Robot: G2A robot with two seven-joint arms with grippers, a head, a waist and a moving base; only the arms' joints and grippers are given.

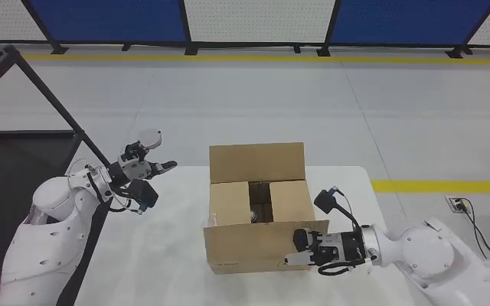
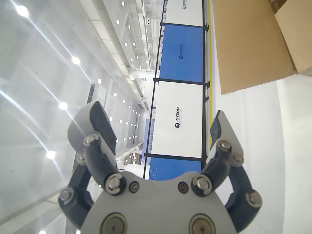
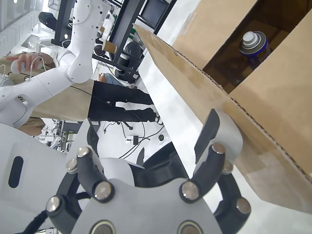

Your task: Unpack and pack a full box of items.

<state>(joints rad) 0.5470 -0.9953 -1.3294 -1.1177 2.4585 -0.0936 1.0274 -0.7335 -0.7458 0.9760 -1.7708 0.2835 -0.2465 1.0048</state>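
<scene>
The right fingers (image 3: 226, 132) are spread and hold nothing; one lies against the corrugated edge of the near flap of the cardboard box (image 1: 256, 245). The left fingers (image 2: 102, 125) are also spread and empty, raised above the bench (image 1: 176, 260), well apart from the box. The box stands mid-bench with its top flaps parted. The right wrist view looks into the gap and shows a spray can (image 3: 253, 46) upright inside, with a white cap and blue body. From the top view, the interior is mostly dark.
</scene>
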